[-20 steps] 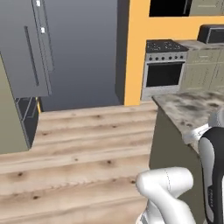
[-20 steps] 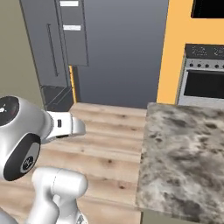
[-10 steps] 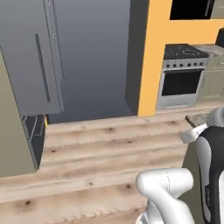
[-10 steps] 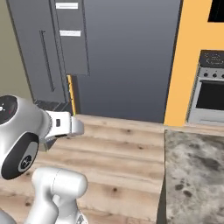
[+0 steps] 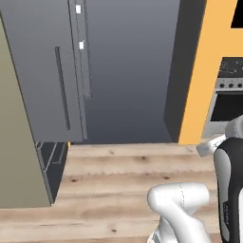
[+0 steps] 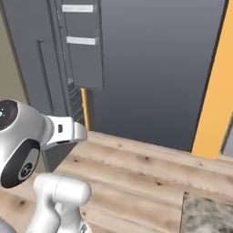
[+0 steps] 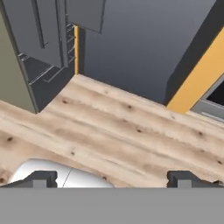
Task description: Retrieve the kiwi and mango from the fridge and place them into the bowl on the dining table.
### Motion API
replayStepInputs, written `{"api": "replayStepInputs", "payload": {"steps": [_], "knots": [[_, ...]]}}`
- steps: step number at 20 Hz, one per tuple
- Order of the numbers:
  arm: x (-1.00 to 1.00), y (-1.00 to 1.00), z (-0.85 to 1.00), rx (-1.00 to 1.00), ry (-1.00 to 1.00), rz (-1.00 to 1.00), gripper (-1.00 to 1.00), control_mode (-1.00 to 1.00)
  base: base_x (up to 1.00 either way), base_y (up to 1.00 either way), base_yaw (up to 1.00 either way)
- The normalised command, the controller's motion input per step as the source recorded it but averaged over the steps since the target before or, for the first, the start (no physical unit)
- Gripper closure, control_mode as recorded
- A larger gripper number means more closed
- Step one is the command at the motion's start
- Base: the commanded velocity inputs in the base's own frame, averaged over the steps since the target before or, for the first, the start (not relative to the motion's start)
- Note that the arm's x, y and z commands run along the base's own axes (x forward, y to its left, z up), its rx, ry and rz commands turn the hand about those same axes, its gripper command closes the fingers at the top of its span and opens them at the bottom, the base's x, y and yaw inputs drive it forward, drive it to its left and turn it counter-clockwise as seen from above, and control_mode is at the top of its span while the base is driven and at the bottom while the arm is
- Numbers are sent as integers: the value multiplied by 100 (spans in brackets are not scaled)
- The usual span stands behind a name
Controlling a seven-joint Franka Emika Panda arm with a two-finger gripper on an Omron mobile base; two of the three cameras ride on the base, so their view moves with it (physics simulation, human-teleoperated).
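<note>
The fridge [image 7: 131,48] lies ahead toward the upper part of the hand view, well apart from the end effector [image 7: 111,178], which is spread wide and empty

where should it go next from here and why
Probably drive the base forward and left toward the fridge. The fridge stands across a stretch of wooden floor, out of the arm's reach, and the gripper is open with nothing between its jaws, so no fruit has been picked up yet.
</note>
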Motion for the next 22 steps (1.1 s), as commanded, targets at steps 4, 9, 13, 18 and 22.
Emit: {"api": "replayStepInputs", "payload": {"steps": [4,9,13,18,22], "knots": [[0,0,0,0,0,0,-100,100,100,-43,42],[0,0,0,0,0,0,-100,100,85,-81,38],[0,0,0,0,0,0,-100,100,57,-99,29],[0,0,0,0,0,0,-100,100,67,-53,28],[0,0,0,0,0,0,-100,100,82,-8,38]]}}
